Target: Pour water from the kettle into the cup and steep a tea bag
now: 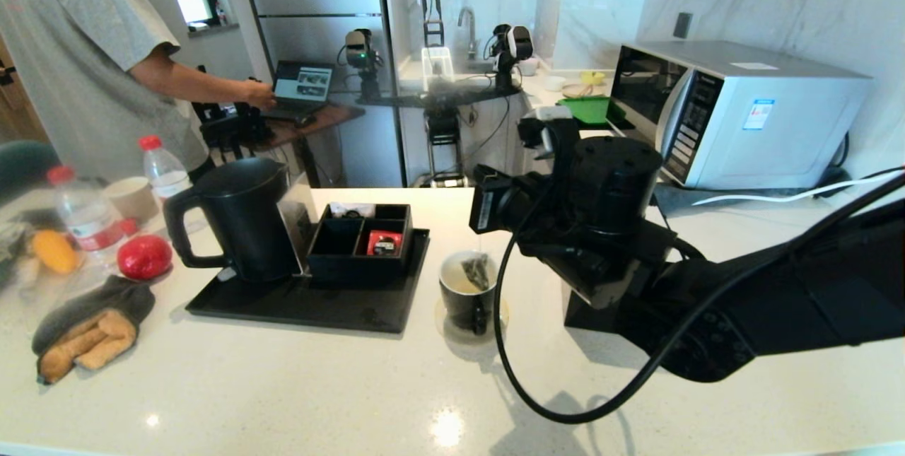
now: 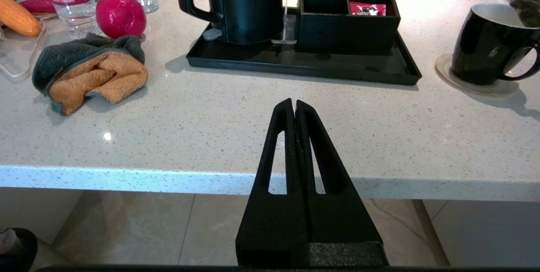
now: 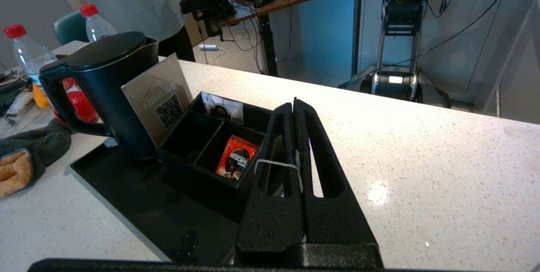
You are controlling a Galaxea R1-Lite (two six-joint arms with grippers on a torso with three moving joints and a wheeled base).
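Note:
The matte black kettle stands upright on the left end of a black tray, lid shut. The small black cup with a white inside sits on a round coaster to the right of the tray. My right gripper hovers just above the cup and is shut on the tea bag's thin white string. The tea bag hangs at the cup's mouth, partly above the rim. Whether the cup holds water I cannot tell. My left gripper is shut and empty, over the counter's front edge.
A divided black box on the tray holds a red packet. At the left are red-capped bottles, a red fruit and a grey-orange cloth. A microwave stands back right. A person stands back left.

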